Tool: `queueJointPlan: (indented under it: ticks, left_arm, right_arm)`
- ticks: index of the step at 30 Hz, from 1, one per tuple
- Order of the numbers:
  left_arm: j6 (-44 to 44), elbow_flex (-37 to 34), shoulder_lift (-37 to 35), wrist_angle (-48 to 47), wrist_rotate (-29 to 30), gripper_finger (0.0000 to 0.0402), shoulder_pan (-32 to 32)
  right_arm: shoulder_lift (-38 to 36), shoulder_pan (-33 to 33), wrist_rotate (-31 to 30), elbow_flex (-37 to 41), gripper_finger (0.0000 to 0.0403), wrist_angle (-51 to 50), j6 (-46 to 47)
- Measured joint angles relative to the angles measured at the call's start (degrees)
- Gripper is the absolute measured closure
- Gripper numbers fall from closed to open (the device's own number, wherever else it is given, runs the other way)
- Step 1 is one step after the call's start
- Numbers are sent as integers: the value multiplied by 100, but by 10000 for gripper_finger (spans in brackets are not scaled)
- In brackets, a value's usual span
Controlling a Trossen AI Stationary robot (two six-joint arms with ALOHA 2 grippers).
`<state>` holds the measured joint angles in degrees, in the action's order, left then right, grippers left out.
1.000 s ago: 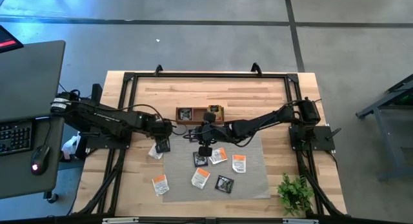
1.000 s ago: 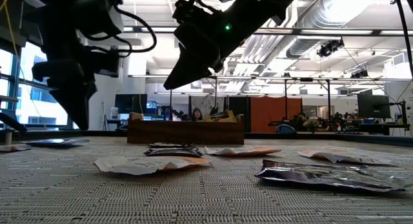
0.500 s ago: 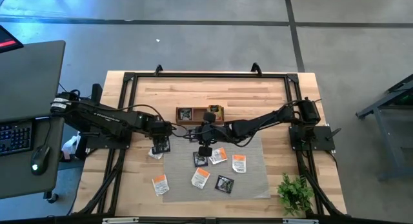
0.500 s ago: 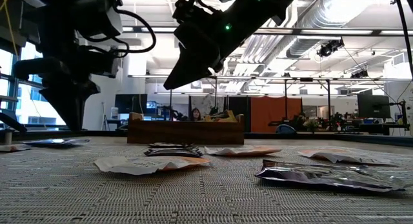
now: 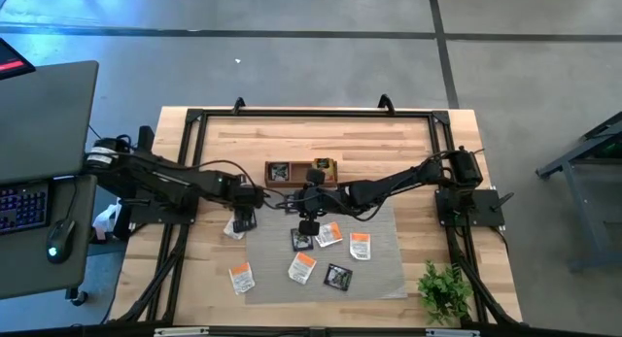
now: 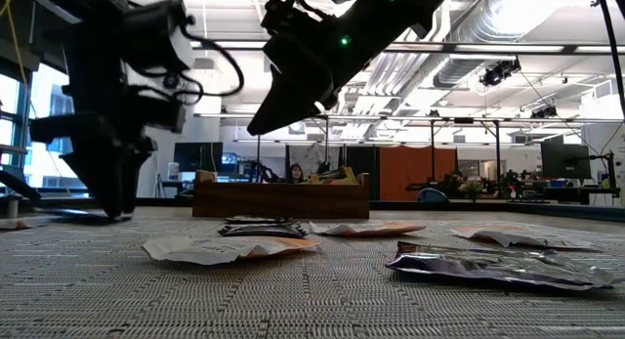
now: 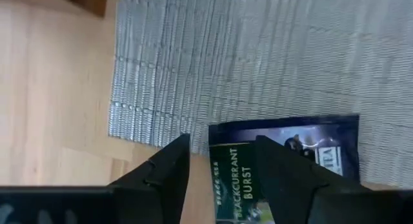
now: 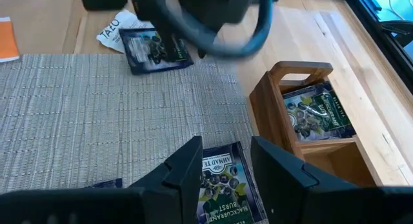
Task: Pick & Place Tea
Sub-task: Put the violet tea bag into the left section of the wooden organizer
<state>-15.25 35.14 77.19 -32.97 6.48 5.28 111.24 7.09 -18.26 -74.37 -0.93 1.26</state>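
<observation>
My left gripper stands open, pointing down, low at the left edge of the grey mat. Its fingers straddle the far edge of a black tea sachet. That sachet lies flat, partly on a white one. My right gripper hangs open, well above another black sachet on the mat. The wooden box stands behind them with a black sachet in one compartment. My left gripper comes at the black sachet from above, with one finger over the sachet's label edge and the other beside it over the wood. Whether either fingertip touches the sachet, I cannot tell.
Several more sachets lie flat on the mat, and one lies on the wood at the near left. A small green plant stands at the near right corner. A black frame rims the table.
My left gripper has come down to the table at the mat's left edge and opened over the black sachet, which still lies flat there. My right gripper has kept still.
</observation>
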Motion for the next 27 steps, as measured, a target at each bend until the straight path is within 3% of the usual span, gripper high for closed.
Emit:
queueJointPlan:
  ticks: [7, 16, 20, 23, 27]
  left_arm:
    - [44, 35, 453, 42, 3, 253, 2]
    - [27, 48, 498, 54, -26, 388, 4]
    - [10, 355, 531, -173, 76, 386, 4]
    - [222, 707, 546, -256, 451, 386, -2]
    - [614, 1121, 535, -246, 1604, 399, 0]
  right_arm:
    - [0, 1, 5, 0, 274, -4, 0]
    - [0, 2, 5, 0, 274, -4, -7]
    - [0, 2, 5, 0, 274, -3, -6]
    - [0, 2, 5, 0, 274, -2, -6]
    - [0, 2, 5, 0, 274, 0, 3]
